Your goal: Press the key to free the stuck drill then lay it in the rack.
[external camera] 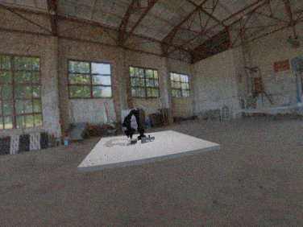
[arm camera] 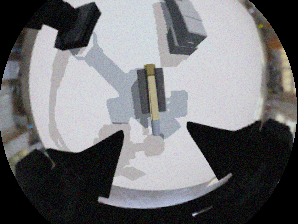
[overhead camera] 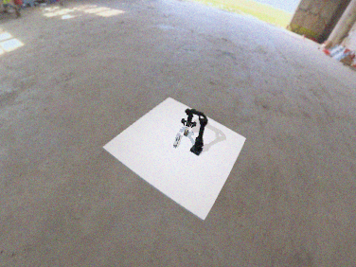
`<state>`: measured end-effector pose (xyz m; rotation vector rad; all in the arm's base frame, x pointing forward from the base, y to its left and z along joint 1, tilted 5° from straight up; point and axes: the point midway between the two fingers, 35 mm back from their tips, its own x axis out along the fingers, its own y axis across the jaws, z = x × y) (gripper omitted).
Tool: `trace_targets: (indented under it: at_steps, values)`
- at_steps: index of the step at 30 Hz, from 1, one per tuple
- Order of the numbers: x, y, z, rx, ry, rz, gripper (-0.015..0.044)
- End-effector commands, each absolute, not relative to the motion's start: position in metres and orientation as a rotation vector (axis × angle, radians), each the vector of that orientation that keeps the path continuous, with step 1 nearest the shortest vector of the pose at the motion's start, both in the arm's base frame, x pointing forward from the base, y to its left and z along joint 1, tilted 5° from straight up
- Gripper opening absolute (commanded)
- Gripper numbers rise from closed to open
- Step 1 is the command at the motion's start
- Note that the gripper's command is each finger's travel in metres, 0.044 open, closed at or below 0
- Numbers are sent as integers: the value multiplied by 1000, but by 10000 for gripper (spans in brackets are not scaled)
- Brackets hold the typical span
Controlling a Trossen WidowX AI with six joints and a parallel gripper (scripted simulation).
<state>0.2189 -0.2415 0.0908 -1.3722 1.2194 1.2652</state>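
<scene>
The drill (arm camera: 152, 96), a long tan bar with a grey end, lies lengthwise between the two dark grey walls of the rack (arm camera: 160, 82) in the wrist view. Its grey end sticks out past the near end of the walls. My gripper (arm camera: 156, 129) is open and empty, its black fingers wide apart on either side of the grey end and clear of it. A grey block (arm camera: 186, 30) (external camera: 147, 139), apparently the drill's holder, stands apart at the upper right of the wrist view. The key cannot be made out. The top and exterior views show the drill and rack too small for detail.
The arm's black base (arm camera: 77, 27) (overhead camera: 196, 151) stands at the upper left of the wrist view. The arm stands on a flat white slab (overhead camera: 156, 151) (external camera: 181, 145) on the concrete floor. Shadows of the arm fall around the rack.
</scene>
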Motion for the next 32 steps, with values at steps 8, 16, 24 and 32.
trace_targets:
  at_steps: [8,16,24,32]
  values:
    - [193,-261,115,-1178,1324,985,440]
    - [95,-304,145,-510,1437,109,440]
    - [-11,-309,177,124,1239,-716,440]
    - [-104,-277,204,708,748,-1409,440]
